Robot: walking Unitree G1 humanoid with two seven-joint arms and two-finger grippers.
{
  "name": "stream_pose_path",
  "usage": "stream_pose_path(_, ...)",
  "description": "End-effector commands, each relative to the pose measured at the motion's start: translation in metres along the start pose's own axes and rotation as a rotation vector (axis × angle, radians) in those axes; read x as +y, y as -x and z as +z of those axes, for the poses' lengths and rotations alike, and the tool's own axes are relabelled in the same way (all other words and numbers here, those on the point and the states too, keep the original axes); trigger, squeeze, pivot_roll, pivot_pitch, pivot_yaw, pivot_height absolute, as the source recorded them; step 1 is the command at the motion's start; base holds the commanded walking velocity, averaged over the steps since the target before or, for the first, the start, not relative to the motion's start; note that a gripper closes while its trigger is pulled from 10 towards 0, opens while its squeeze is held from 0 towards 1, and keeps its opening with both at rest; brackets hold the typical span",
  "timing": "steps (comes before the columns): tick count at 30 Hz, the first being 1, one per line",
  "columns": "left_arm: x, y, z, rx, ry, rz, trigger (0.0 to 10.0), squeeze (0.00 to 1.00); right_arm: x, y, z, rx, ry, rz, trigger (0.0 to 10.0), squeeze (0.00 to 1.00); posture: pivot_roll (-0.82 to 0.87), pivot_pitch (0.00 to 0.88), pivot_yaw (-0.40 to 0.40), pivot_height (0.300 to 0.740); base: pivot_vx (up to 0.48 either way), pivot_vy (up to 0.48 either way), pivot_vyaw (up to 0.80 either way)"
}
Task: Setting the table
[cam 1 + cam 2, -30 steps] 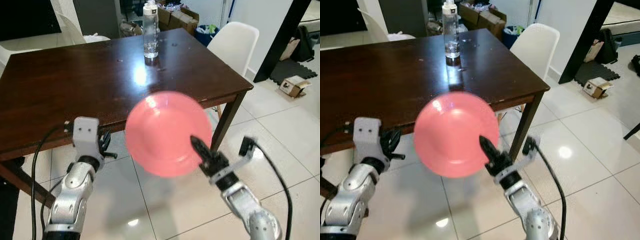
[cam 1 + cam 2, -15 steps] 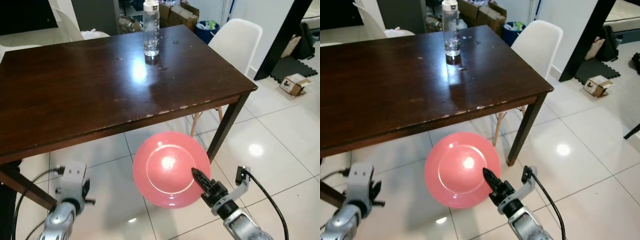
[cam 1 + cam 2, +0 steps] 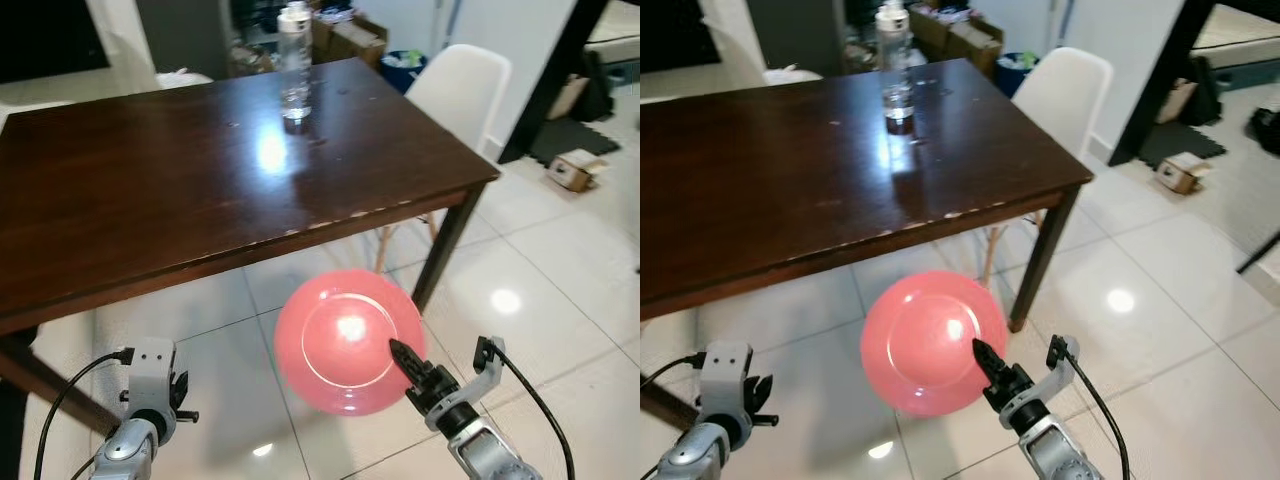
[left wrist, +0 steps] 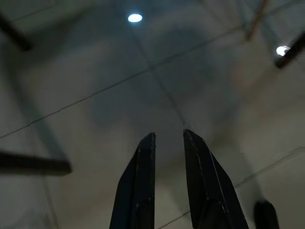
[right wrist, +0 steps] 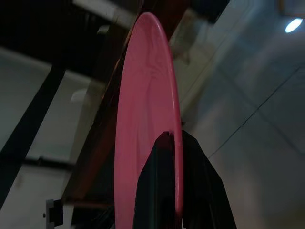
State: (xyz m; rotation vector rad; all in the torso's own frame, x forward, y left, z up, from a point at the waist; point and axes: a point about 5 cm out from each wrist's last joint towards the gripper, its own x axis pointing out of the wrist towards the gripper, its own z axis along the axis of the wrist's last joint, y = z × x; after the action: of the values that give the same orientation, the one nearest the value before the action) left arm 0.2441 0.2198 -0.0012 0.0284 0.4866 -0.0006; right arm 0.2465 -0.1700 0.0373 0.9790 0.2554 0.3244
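My right gripper [image 3: 401, 356] is shut on the near rim of a round pink plate [image 3: 345, 337], held low over the tiled floor in front of the dark wooden table [image 3: 180, 180]. In the right wrist view the plate [image 5: 147, 119] stands edge-on between the two black fingers [image 5: 157, 191]. My left gripper hangs low at the lower left, its wrist housing [image 3: 152, 372] showing. In the left wrist view its fingers [image 4: 143, 181] stand a narrow gap apart over bare floor, with nothing between them.
A clear water bottle [image 3: 294, 62] stands at the table's far side. A white chair [image 3: 455, 95] is at the table's right end. Boxes and a blue bin [image 3: 405, 68] sit beyond. A small box [image 3: 572, 170] lies on the floor at right.
A second ago the plate was held high before the table edge; it then dropped low over the floor. The left arm also lowered. Since half a second ago little has shifted.
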Motion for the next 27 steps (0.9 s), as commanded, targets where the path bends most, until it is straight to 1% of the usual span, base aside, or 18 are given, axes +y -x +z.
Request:
stream_pose_path(1,-0.0006,-0.0001,-0.0026,0.006,-0.012,-0.007,10.0,0.00,-0.0052,0.0034,-0.0001,-0.011,-0.005,-0.014,10.0,0.00,-0.05,0.017,0.074,0.740,0.000,0.000,-0.77)
stream_pose_path(9,-0.0016,-0.0019,-0.0017,-0.004,-0.013,-0.011,10.0,0.00,-0.0074,0.0032,-0.0004,-0.007,0.001,-0.020,10.0,0.00,-0.05,0.017,0.071,0.740,0.000,0.000,-0.77)
stream_pose_path(16,-0.0012,-0.0031,-0.0017,-0.011,-0.015,-0.009,10.0,0.00,-0.0044,-0.0001,-0.0010,-0.007,0.001,0.006,10.0,0.00,-0.05,0.014,0.073,0.740,0.000,0.000,-0.77)
stream_pose_path(27,-0.0011,-0.0041,-0.0014,-0.015,-0.017,-0.010,10.0,0.00,-0.0041,-0.0003,-0.0015,-0.006,-0.004,0.013,10.0,0.00,-0.05,0.015,0.073,0.740,0.000,0.000,-0.77)
